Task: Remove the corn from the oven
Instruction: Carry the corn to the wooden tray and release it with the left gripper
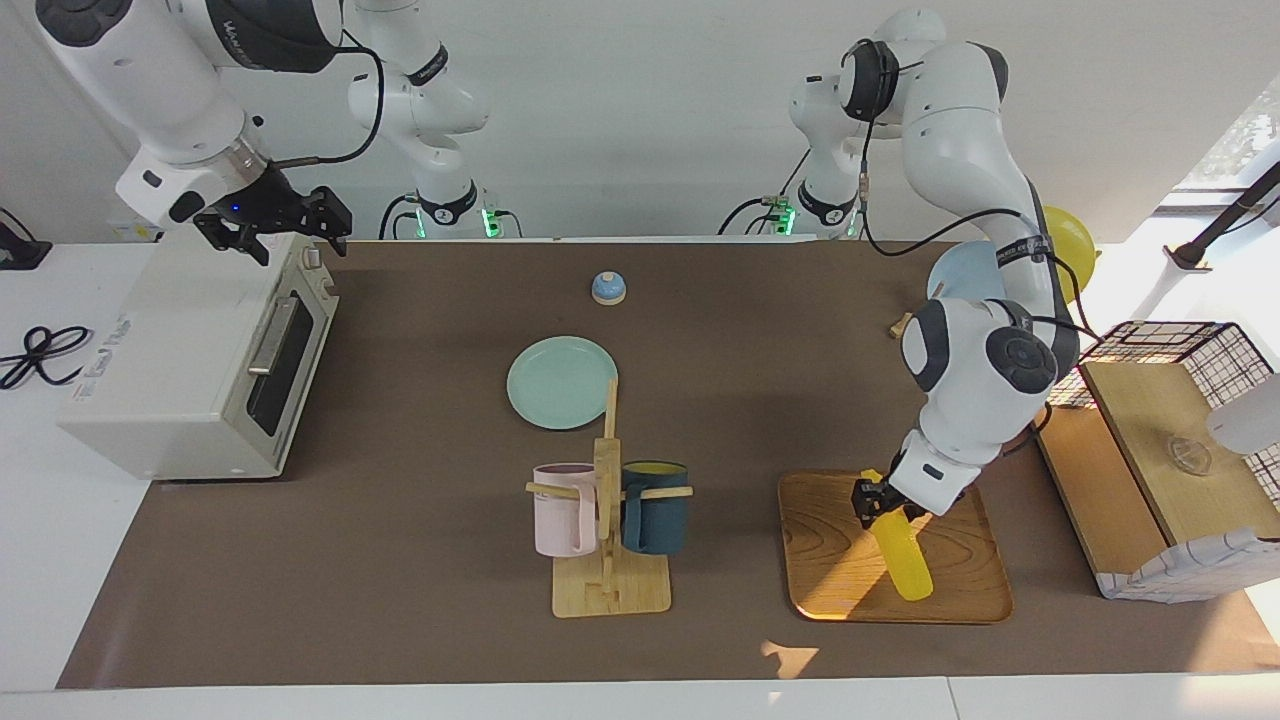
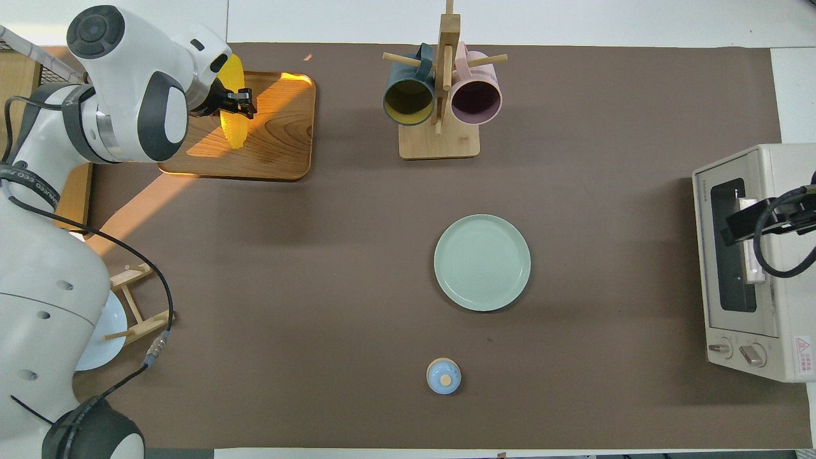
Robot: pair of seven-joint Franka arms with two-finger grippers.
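The yellow corn [image 1: 903, 556] hangs tilted from my left gripper [image 1: 880, 502], which is shut on its middle. It sits low over the wooden tray [image 1: 830, 560]; whether its lower tip touches the wood I cannot tell. From overhead, the corn [image 2: 234, 129] lies over the tray [image 2: 280, 146] under the left gripper [image 2: 237, 105]. The off-white oven [image 1: 180, 350] stands at the right arm's end of the table with its dark glass door closed. My right gripper [image 1: 275, 225] waits open above the oven's top, holding nothing. Overhead, it shows at the edge over the oven [image 2: 746, 319].
A green plate [image 1: 561, 382] lies mid-table. The wooden mug rack [image 1: 607, 580] with a pink and a dark blue mug stands beside the tray. A small blue bell [image 1: 608, 288] sits near the robots. A wire basket [image 1: 1170, 345] with wooden boards flanks the tray.
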